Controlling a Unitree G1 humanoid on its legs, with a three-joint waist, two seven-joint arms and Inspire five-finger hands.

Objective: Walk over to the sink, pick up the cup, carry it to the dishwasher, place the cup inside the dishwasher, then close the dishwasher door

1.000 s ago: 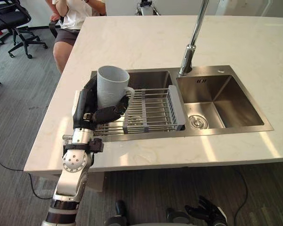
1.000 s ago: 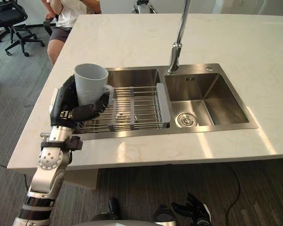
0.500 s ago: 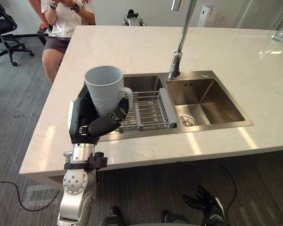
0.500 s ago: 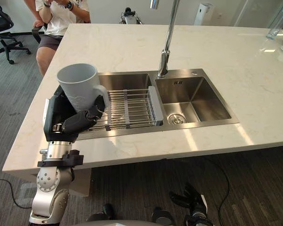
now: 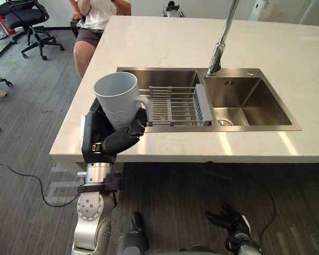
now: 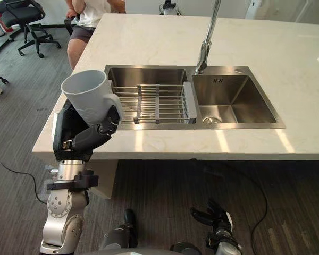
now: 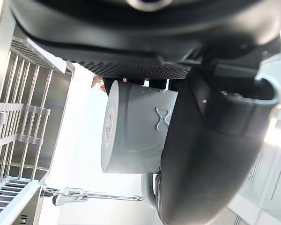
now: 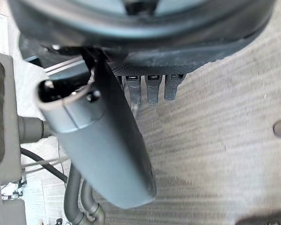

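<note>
My left hand (image 5: 103, 139) is shut on a pale grey cup (image 5: 118, 99), held upright with its mouth up, off the near left corner of the counter (image 5: 165, 40). In the left wrist view the cup (image 7: 133, 131) sits against the palm with the thumb (image 7: 210, 154) curled across it. The steel double sink (image 5: 255, 101) lies in the counter to the right, with a wire rack (image 5: 175, 105) over its left basin. My right hand (image 5: 228, 222) hangs low over the floor, fingers relaxed and holding nothing.
A tall tap (image 5: 221, 40) rises behind the sink. A seated person (image 5: 95, 21) is at the counter's far left corner, with an office chair (image 5: 29, 24) beyond. Grey carpet (image 5: 26, 133) lies open to the left of the counter.
The camera has pulled back, so the counter sits farther off. The cup stays in my left hand, now off the counter's near left corner rather than over the sink's left end.
</note>
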